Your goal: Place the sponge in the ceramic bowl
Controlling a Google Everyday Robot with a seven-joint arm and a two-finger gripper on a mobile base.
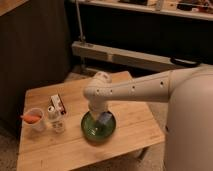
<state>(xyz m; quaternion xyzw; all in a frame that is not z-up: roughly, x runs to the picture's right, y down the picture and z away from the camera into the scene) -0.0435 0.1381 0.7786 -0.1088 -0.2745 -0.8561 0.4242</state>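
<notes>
The ceramic bowl (89,131), a glossy green dish, sits on the wooden table (131,117) near its middle front. My white arm reaches in from the right and bends down over the bowl. The gripper (101,118) hangs just above the bowl's inside, shut on the sponge (105,119). The sponge is a small light-blue pad held tilted on edge over the bowl's right half. The arm's wrist hides the back part of the bowl.
A white cup with an orange carrot (33,120) stands at the table's left. A red-and-white small box (58,103) and a small clear bottle (53,120) stand between the cup and the bowl. A dark cabinet and a metal rail lie behind.
</notes>
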